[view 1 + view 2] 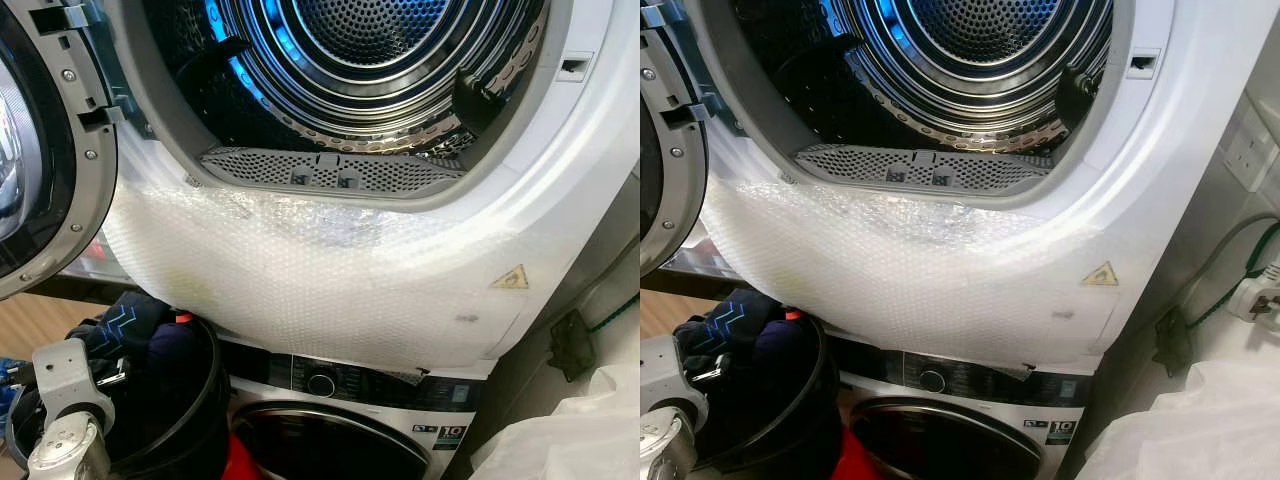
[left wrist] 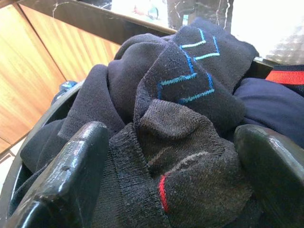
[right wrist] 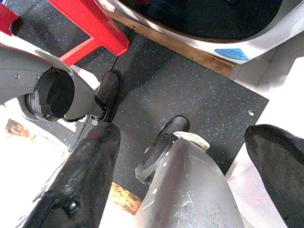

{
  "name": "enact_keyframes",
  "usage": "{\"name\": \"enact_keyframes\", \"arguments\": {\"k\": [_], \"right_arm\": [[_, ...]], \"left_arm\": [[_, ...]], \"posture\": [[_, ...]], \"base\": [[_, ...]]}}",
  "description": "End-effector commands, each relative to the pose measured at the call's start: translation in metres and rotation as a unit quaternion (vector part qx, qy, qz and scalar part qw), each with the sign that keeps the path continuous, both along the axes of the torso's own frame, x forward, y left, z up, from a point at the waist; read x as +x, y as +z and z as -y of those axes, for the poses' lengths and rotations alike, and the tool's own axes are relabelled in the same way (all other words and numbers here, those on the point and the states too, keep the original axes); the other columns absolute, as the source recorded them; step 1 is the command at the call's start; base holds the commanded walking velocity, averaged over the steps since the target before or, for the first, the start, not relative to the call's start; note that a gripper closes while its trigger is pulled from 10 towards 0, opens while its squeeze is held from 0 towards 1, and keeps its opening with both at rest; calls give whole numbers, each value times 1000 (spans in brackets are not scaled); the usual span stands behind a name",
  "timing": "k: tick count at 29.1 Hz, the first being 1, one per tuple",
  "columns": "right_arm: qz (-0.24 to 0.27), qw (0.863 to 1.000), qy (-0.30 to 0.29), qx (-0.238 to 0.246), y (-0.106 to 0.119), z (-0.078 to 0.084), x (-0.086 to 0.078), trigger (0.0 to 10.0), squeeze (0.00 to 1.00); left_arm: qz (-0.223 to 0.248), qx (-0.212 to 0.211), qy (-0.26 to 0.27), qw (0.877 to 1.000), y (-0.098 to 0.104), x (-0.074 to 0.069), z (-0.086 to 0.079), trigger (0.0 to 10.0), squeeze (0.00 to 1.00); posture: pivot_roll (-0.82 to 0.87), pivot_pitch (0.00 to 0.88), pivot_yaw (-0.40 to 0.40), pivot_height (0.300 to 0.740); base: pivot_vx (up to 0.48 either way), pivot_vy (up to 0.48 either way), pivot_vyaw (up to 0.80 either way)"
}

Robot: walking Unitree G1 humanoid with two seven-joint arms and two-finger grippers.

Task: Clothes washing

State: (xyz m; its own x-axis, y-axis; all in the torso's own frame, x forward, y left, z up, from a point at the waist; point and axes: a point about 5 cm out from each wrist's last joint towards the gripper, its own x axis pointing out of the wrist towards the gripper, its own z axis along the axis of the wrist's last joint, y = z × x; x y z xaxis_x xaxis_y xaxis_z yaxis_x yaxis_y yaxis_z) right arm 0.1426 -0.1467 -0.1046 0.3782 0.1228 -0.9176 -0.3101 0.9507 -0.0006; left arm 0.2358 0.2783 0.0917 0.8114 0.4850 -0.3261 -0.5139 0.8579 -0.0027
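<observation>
Step in hand, by judgement: picking laundry from black basket (image 1: pixel 195 420) at lower left. Left gripper (image 2: pixel 166 171) spread wide, fingers either side of dark sock bundle (image 2: pixel 185 118) atop heap, nothing clamped. Open drum (image 1: pixel 350 70) above and far, door (image 1: pixel 40 150) swung left. Right gripper (image 3: pixel 180 156) idle, released, pointing at floor. Next: close on bundle, lift clear of rim, carry up into drum.
</observation>
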Motion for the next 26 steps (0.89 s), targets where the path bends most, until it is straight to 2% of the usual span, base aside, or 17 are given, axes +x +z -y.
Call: {"name": "enact_keyframes", "arguments": {"k": [1, 19, 22, 26], "right_arm": [[-7, 1000, 0, -1, -1, -1, -4, 10000, 0], [-15, 1000, -9, -3, -2, 7, -7, 10000, 0], [-15, 1000, -7, -6, -2, 9, -8, 10000, 0], [-15, 1000, -4, -7, -2, 9, -8, 10000, 0]], "left_arm": [[-13, -2, 9, 1000, 1, -1, -2, 10000, 0], [-82, -35, 26, 996, -16, -3, 1, 10000, 0], [-98, -74, 37, 992, -27, -6, 5, 10000, 0], [-92, -114, 33, 989, -29, -4, 11, 10000, 0]], "posture": [[201, 0, 66, 740], [189, 0, 75, 740], [185, 0, 76, 740], [189, 0, 74, 740]], "base": [[0, 0, 0], [0, 0, 0], [0, 0, 0], [0, 0, 0]]}}
